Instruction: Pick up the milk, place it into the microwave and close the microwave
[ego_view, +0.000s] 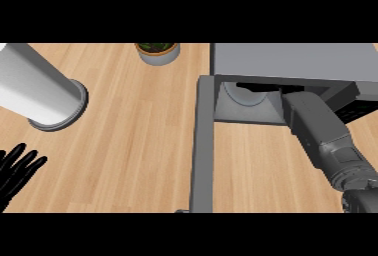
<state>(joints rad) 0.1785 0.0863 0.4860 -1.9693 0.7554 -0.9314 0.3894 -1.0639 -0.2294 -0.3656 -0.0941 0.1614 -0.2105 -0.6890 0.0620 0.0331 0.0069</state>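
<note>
The left hand (18, 167) is rested with fingers spread, touching nothing. The right hand is hidden inside the microwave (295, 62); its fingers cannot be judged. The milk is unseen.

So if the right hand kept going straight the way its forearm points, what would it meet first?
Probably the microwave's inner back wall. The right forearm reaches into the open cavity; the hand itself is hidden inside, so depth is unclear.
</note>
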